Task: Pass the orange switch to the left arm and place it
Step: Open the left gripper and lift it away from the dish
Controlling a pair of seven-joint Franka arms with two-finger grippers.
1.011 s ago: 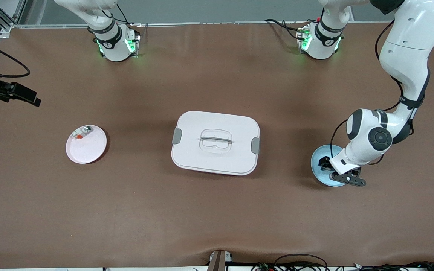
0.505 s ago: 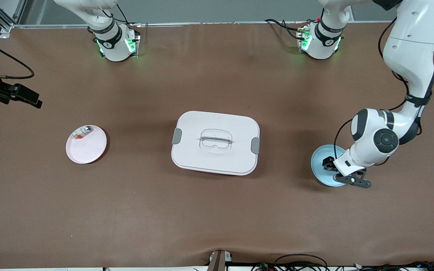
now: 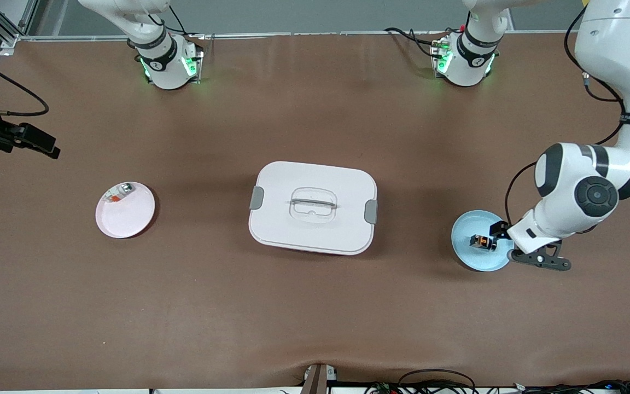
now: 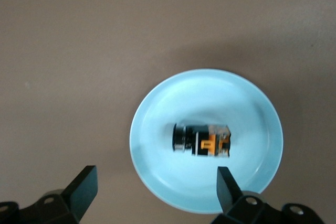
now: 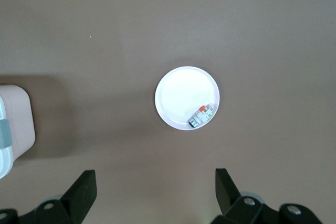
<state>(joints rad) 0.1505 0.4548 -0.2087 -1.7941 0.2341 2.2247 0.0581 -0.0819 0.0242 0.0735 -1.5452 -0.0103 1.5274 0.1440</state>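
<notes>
Pink plate [image 3: 125, 210]: toward the right arm's end of the table; a small clear-and-silver piece [image 3: 118, 192] with a red bit lies against the rim of the plate, on its side farther from the front camera.
Box [image 3: 313, 207]: mid-table between the two plates, well apart from both, lid on, grey clasps at either end.
Blue plate [image 3: 471, 255]: toward the left arm's end of the table; the orange switch [image 3: 481, 242] lies on its side in the middle of it, held by nothing.
Left gripper [image 3: 503, 241]: well above the blue plate's edge, jaws wide apart and empty.
Right gripper [image 5: 153, 192]: high over the table near the pink plate, jaws spread, holding nothing; the arm waits.
Change: a second ago the left wrist covered the blue plate's middle and hid the switch; it has since swung toward the table's end, leaving the switch in sight. Plates, box and right arm are unmoved.
Left wrist view: black cylindrical end and orange body of the switch, beyond the fingertips [image 4: 84, 188].
Right wrist view: the whole pink plate from above and a corner of the box; the front view shows the right arm's gripper and wrist at its edge.
</notes>
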